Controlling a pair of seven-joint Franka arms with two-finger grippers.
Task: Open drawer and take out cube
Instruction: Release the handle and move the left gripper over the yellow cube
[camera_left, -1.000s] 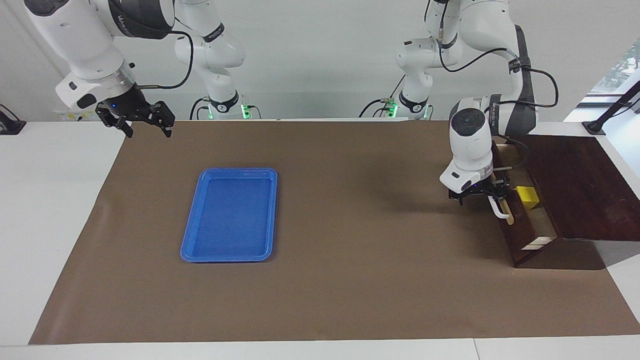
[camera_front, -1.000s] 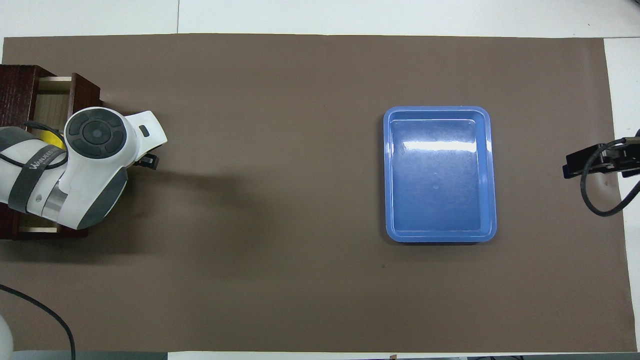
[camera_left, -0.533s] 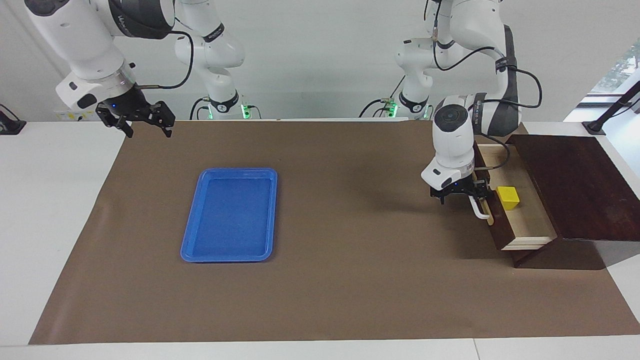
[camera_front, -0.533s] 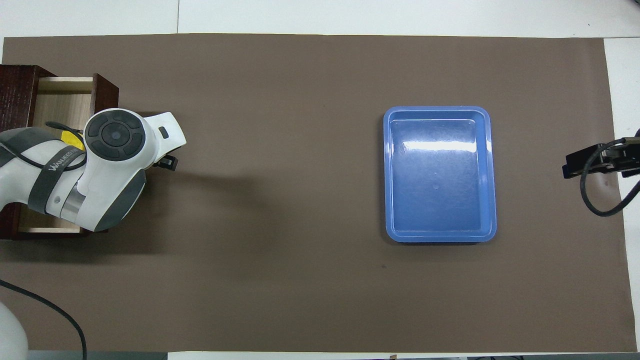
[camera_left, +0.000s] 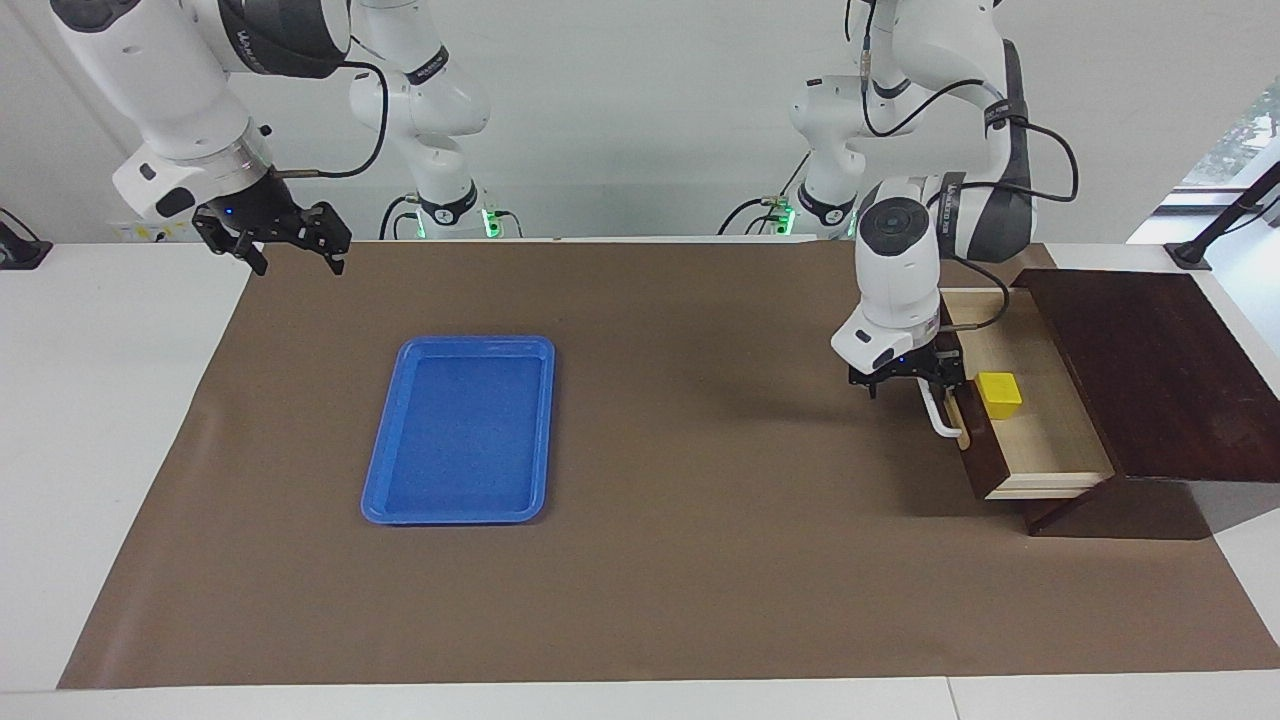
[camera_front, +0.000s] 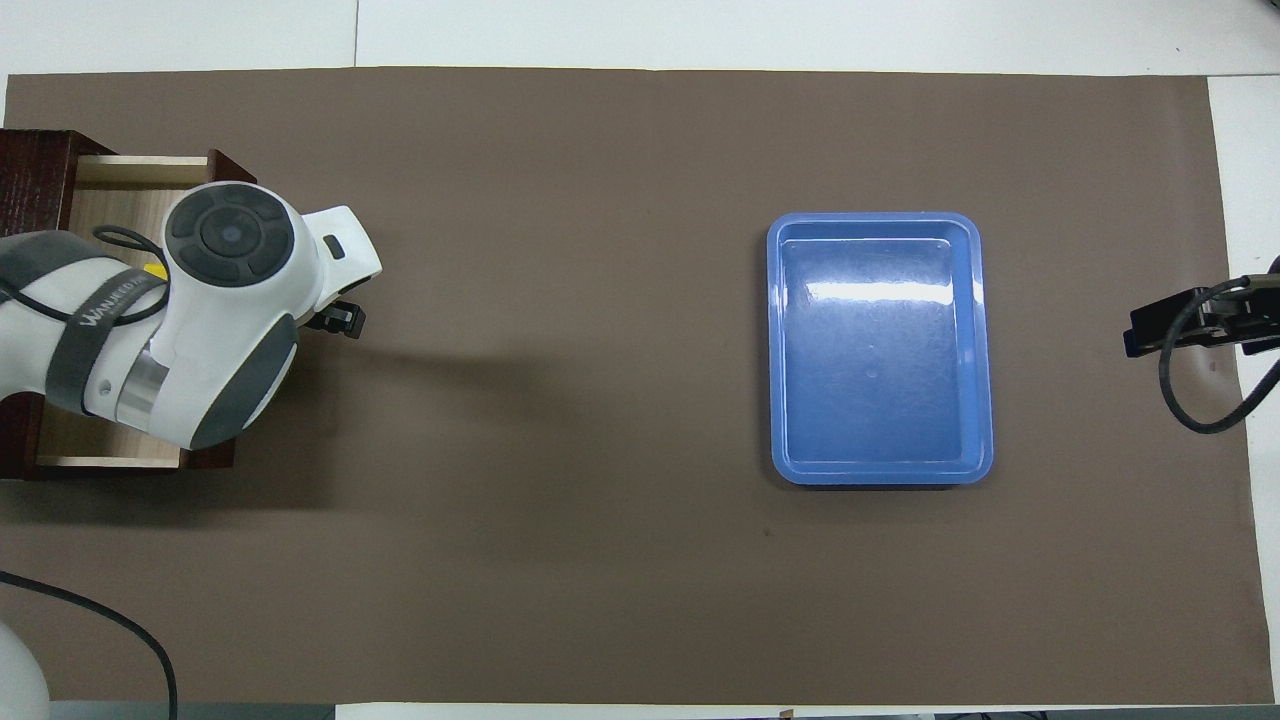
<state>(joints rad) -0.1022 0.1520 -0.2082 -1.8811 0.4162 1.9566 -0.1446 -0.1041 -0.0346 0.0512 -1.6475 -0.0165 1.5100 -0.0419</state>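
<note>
Drawer (camera_left: 1040, 440) pulled out, cube (camera_left: 999, 393) inside, left fingers (camera_left: 925, 375) at handle (camera_left: 940, 415), spread

Facing view: high camera across the tabletop (camera_left: 640, 600), looking toward the robots and slantwise down; arm bases and wall along the top edge.
Overhead view: high over the robots' own end, looking forward and steeply down; little beyond the brown mat (camera_front: 560, 560) shows.
Nearness: both stand well back, taking in the mat's full width.
Shared: mat, blue tray (camera_left: 458, 430) (camera_front: 880, 348), open drawer (camera_left: 1040, 430) (camera_front: 120, 200), half a turn apart.
</note>
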